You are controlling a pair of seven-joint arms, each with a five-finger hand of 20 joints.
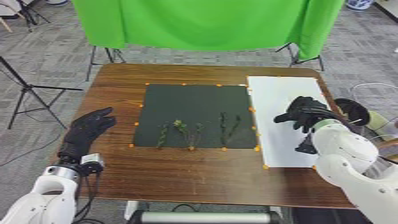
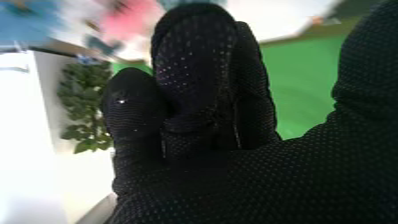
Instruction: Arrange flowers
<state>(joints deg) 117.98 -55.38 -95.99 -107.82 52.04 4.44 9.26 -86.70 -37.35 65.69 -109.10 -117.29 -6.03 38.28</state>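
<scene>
Flower stems (image 1: 195, 134) lie apart on the dark mat (image 1: 189, 107), mid-table; right hand (image 1: 308, 110) is over the white sheet (image 1: 284, 155) beside it, fingers extended, loosely together, no stem seen in its grasp. Left hand (image 1: 83, 131) hovers at the table's left side, relaxed and open, empty. Step, as judged from here: between picks or ahead of one; next calls for the right hand over the mat, then a light pinch on one stem.

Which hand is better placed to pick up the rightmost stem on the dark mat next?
Right, I'd judge: the right hand is over the white sheet, nearer the rightmost stem; the left hand is past the left edge of the dark mat.
</scene>
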